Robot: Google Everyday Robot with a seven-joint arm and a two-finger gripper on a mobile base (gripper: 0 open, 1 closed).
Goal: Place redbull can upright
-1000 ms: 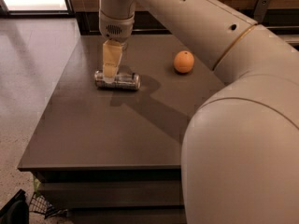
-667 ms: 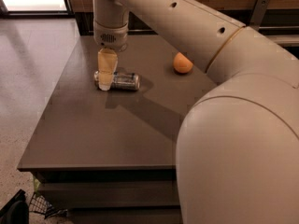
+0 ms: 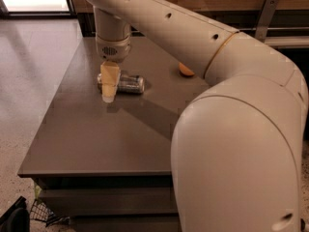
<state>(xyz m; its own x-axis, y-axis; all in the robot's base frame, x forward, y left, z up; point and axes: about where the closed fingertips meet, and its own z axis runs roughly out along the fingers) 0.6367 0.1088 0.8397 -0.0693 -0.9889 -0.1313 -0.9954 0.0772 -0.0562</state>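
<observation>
on the far left is pale floor (image 3: pixel 29 81), then the dark table (image 3: pixel 87 144), which fills the middle of the view. over the table's far left part the gripper (image 3: pixel 109 94) hangs straight down from the wrist (image 3: pixel 112 42), its cream tip low, at or just above the tabletop. it sits in front of the left end of the can (image 3: pixel 129 83) and hides that end. whether the gripper is spread, pressed together or pinching the can i cannot tell, since it shows as one cream shape from this side.

the can lies on its side on the table, long axis running left to right. its silver body sticks out to the right of the gripper, with the right end free and resting on the surface. further right and a little further back, well apart from the can, a small orange (image 3: pixel 185 70) sits on the table, partly hidden by the arm (image 3: pixel 193 28). the arm sweeps from the wrist across the top and down into the big white body at the right.

as for progress, i judge the task early: the gripper has reached the can, but nothing is stood up yet. what is left is a sure hold, tipping the can onto its base, and letting go with it standing.
</observation>
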